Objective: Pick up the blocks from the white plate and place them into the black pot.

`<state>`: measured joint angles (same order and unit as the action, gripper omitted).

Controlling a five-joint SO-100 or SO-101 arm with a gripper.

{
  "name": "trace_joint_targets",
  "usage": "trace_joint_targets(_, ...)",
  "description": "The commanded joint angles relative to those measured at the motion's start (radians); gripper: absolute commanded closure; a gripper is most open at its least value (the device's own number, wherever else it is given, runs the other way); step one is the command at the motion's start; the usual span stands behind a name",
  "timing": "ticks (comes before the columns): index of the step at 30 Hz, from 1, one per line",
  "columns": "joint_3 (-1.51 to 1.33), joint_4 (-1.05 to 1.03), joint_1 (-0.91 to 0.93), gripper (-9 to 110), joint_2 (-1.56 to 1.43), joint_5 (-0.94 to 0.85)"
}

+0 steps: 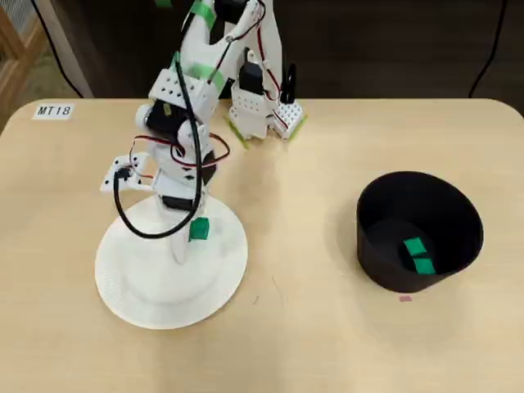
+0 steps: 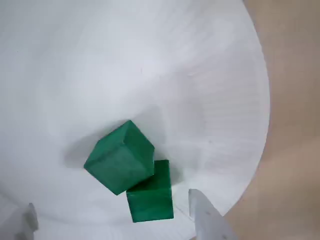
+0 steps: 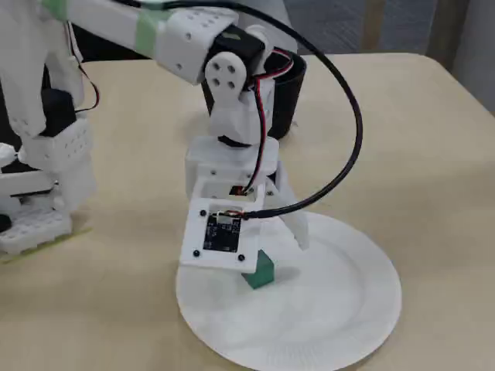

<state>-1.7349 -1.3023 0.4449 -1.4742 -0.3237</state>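
gripper point(image 2: 112, 217) spread wide over two touching blocks point(image 2: 120, 157) on white plate point(image 2: 200, 75), seemingly gripping neither

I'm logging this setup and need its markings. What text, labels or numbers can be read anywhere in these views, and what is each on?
"MT18": on a small white label stuck to the table near its far left corner in the overhead view.
No other text is readable: the blocks, plate, pot and arm carry no visible lettering, and the small circuit board on the wrist in the fixed view shows no markings that can be read.
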Motion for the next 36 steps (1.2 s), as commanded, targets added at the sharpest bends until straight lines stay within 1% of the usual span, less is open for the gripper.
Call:
trace_joint_targets(1, 0.043, 0.018, 0.008, 61, -0.003, 0.015)
trace_joint_targets(7, 0.037, 0.051, 0.008, 67, 0.006, 0.046)
trace_joint_targets(21, 0.037, 0.089, -0.003, 70, 0.049, 0.091)
trace_joint_targets(25, 0.037, 0.100, 0.000, 73, 0.057, 0.106)
trace_joint_targets(33, 0.041, 0.121, -0.009, 90, 0.060, 0.156)
trace_joint_targets(36, 0.041, 0.123, -0.011, 98, 0.060, 0.176)
